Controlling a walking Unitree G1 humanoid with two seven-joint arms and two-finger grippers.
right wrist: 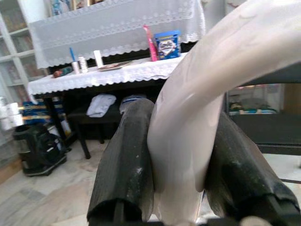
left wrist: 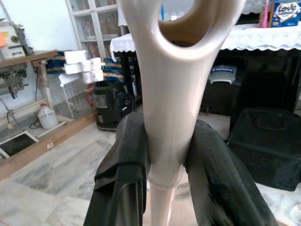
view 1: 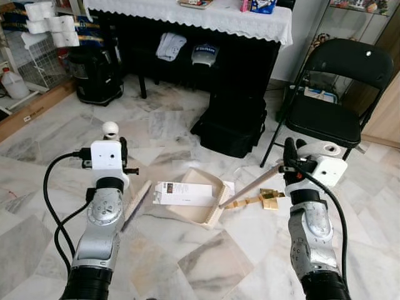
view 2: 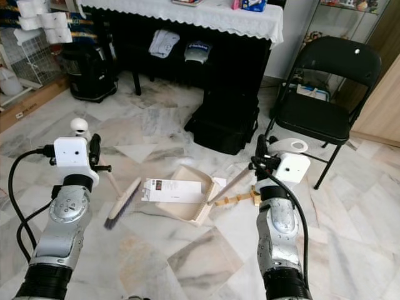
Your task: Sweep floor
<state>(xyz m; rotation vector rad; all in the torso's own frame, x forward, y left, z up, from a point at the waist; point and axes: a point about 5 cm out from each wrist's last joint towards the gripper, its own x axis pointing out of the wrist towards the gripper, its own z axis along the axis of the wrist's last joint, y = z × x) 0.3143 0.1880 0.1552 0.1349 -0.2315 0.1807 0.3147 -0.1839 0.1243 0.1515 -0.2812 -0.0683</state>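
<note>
With the left hand point(left wrist: 167, 155) pinching a cream long-handled broom and the right hand point(right wrist: 181, 155) pinching a cream dustpan point(view 1: 199, 194) on the marble floor point(view 1: 187, 262), sweeping the white paper litter point(view 2: 174, 190) onto the pan seems next.

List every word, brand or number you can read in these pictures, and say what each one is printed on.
"Love": on the blue box on the white-clothed table.
Print on the cap under the table: too blurred to read.
Print on the white paper box in the dustpan: too small to read.
Label on the jug at the wall: unreadable.
Nothing legible elsewhere.
</note>
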